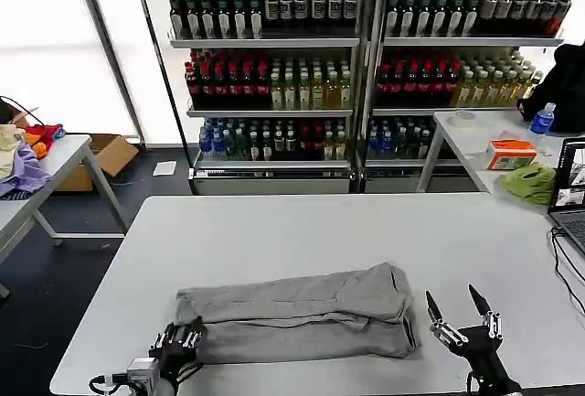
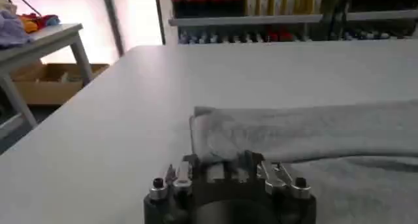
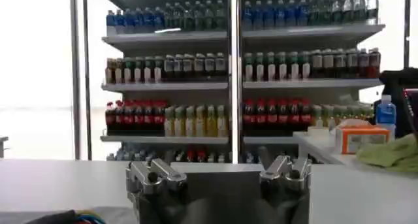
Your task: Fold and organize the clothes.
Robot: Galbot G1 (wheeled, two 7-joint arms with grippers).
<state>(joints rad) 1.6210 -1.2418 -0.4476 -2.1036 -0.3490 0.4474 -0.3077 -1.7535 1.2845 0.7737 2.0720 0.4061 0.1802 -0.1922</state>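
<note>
While the grey shirt lies folded lengthwise at the desk's near edge, the left gripper sits clenched at its left end and the right gripper, spread wide, waits just beside its right end, probably for another fold.

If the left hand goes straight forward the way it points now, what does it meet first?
Most likely the folded grey shirt: the left hand sits at its near left corner, pointing into the fold's edge. Depth is unclear; it may already touch the cloth.
</note>
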